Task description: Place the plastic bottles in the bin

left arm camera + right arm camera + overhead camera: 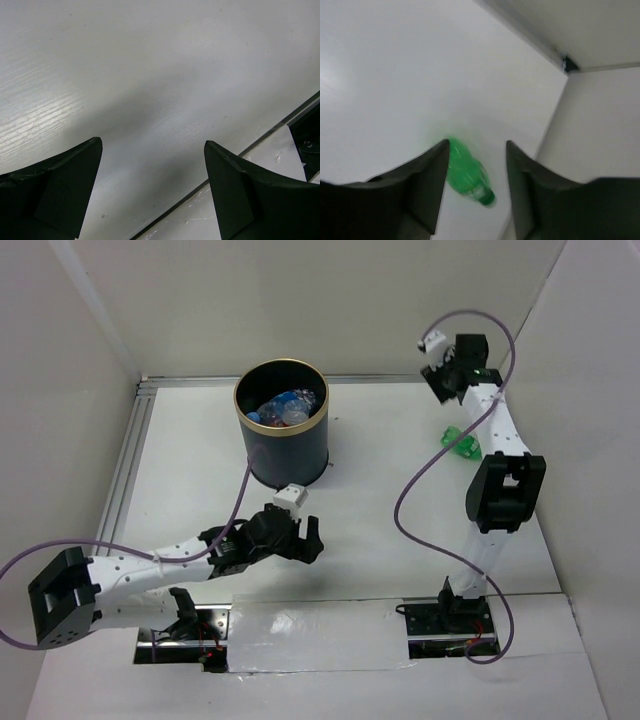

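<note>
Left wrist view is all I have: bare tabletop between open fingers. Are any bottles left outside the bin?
Observer: One. A green bottle lies on the right side of the table.
Operator: Is the right gripper holding it?
Observer: No. The right gripper hangs in the air near it, jaws apart, nothing between them.
Operator: Where is the bin from my gripper?
Observer: The bin stands close to the left gripper, on the side away from the arm bases, with bottles inside.
</note>
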Motion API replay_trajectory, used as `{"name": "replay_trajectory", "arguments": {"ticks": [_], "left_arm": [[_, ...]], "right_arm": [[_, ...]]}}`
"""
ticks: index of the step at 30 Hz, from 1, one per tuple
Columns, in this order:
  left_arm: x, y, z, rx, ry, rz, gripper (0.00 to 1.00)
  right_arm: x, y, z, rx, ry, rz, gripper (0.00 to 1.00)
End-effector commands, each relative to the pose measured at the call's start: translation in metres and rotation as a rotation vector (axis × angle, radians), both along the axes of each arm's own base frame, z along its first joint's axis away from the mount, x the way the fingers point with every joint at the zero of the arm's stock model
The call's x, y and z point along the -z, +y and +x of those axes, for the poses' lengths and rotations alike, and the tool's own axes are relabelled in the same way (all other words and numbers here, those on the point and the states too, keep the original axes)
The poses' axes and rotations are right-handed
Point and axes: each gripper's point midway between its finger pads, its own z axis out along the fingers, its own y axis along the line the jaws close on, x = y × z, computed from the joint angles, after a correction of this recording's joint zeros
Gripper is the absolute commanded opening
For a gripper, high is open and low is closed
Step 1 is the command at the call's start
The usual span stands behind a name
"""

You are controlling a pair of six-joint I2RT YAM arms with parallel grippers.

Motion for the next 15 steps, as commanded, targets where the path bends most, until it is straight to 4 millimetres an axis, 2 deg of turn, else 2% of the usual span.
{"name": "replay_trajectory", "arguments": {"ticks": [1, 2, 3, 4, 5, 6, 8, 10, 12, 13, 15], "left_arm": [[-0.022, -0.023, 0.007, 0.046, -0.027, -0.057, 0.95], [-0.025, -0.026, 0.01, 0.047, -0.029, -0.061, 0.95], [-0.025, -0.03, 0.011, 0.059, -0.027, -0.053, 0.95], [-0.019, -0.029, 0.01, 0.059, -0.016, -0.036, 0.95], [-0.023, -0.034, 0.011, 0.067, -0.015, -0.044, 0.95], [-0.018, -0.034, 0.011, 0.072, -0.01, -0.023, 0.95], [-0.02, -0.036, 0.013, 0.072, -0.008, -0.02, 0.95], [-0.02, -0.043, 0.014, 0.083, 0.001, -0.02, 0.95], [-0.018, -0.043, 0.014, 0.083, 0.008, -0.01, 0.94], [-0.022, -0.045, 0.015, 0.083, 0.003, -0.018, 0.94], [-0.013, -0.045, 0.013, 0.085, 0.029, -0.002, 0.94]], "right_arm": [[0.074, -0.062, -0.044, 0.011, 0.275, -0.219, 0.61], [0.08, -0.071, -0.045, -0.002, 0.284, -0.26, 0.75], [0.096, -0.082, -0.053, -0.008, 0.321, -0.278, 0.85], [0.1, -0.085, -0.051, -0.018, 0.311, -0.306, 0.87], [0.104, -0.092, -0.052, -0.037, 0.317, -0.338, 0.89], [0.119, -0.098, -0.057, -0.059, 0.354, -0.358, 0.92], [0.133, -0.103, -0.057, -0.071, 0.385, -0.368, 0.92], [0.149, -0.106, -0.056, -0.089, 0.422, -0.36, 0.98], [0.16, -0.11, -0.053, -0.096, 0.428, -0.358, 0.98], [0.174, -0.116, -0.052, -0.1, 0.451, -0.361, 0.98], [0.186, -0.119, -0.047, -0.103, 0.461, -0.375, 0.98]]}}
